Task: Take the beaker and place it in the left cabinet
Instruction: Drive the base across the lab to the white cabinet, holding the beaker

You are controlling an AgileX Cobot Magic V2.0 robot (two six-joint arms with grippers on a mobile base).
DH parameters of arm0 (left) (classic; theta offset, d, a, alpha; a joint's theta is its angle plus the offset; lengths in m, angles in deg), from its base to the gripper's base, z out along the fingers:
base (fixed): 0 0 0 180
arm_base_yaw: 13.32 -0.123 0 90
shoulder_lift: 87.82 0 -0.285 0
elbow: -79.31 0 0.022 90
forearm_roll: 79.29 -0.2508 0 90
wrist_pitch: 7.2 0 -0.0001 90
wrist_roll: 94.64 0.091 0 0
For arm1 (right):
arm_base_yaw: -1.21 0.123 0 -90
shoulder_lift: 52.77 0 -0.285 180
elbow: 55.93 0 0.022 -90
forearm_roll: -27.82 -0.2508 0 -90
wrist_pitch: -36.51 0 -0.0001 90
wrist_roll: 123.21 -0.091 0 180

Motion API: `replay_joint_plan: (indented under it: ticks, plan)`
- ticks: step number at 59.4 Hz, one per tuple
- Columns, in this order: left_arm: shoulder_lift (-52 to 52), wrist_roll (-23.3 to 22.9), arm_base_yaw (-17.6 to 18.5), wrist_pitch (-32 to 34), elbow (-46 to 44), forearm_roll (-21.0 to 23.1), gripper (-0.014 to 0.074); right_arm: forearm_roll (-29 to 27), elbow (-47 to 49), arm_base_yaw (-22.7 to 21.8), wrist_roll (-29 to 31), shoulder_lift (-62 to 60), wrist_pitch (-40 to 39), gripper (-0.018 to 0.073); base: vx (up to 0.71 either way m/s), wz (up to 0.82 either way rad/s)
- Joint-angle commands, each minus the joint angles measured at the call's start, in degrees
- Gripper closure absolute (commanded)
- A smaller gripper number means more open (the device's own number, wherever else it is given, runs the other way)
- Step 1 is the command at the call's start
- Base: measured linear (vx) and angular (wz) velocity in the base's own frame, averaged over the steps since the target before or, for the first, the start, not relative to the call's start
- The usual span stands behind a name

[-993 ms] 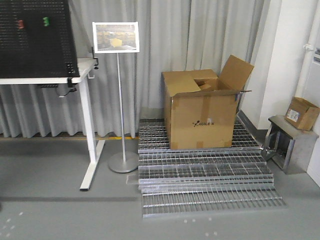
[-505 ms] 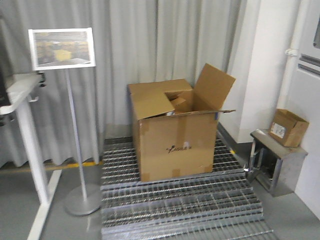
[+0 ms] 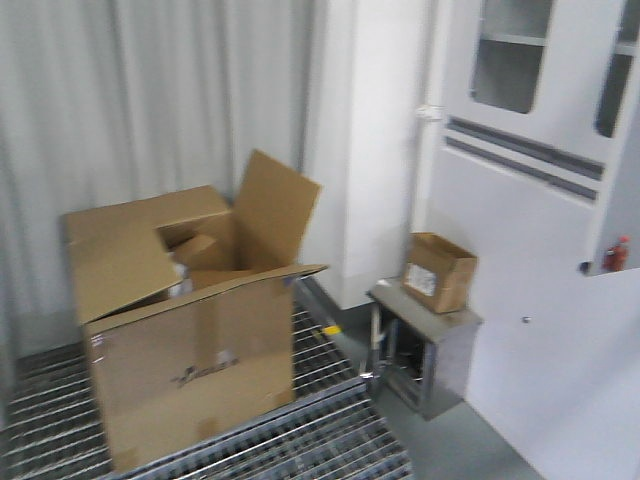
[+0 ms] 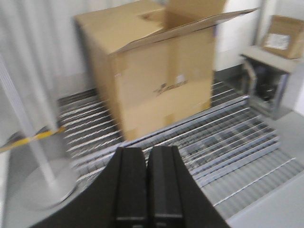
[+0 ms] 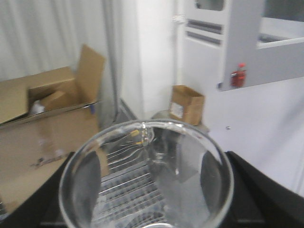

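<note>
You look across the room at the beaker [image 5: 147,175], which fills the lower centre of the frame; its clear rim forms a wide ring. The dark fingers [image 5: 268,197] of the right gripper [image 5: 146,209] flank it at lower left and lower right. At the left stands a large open cardboard box [image 5: 42,123], one flap raised. A small cardboard box [image 5: 186,104] sits right of centre. A pale cabinet front [image 5: 247,42] occupies the upper right, with a red object [image 5: 239,76] on it. The picture is blurred
</note>
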Motion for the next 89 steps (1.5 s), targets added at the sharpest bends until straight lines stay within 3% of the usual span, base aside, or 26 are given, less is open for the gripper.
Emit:
replay_joint_plan:
  ticks: [1,50,89]
  plan:
    - [-0.56,-0.23,0.31,4.29,-0.89,-0.19,0.0593,2.28,1.68,-0.15,0.38,0.43,-3.17,0.0563,0.46,-0.64]
    - [-0.56,-0.23,0.31,4.29,-0.89,-0.19,0.0593,2.28,1.68,-0.15,0.39,1.58,-3.17,0.0563,0.31,-0.83]
    - [-0.56,-0.23,0.31,4.29,-0.89,-0.19,0.0593,2.28,1.68,-0.15,0.39,1.58,-3.17,0.0563,0.17,-0.52]
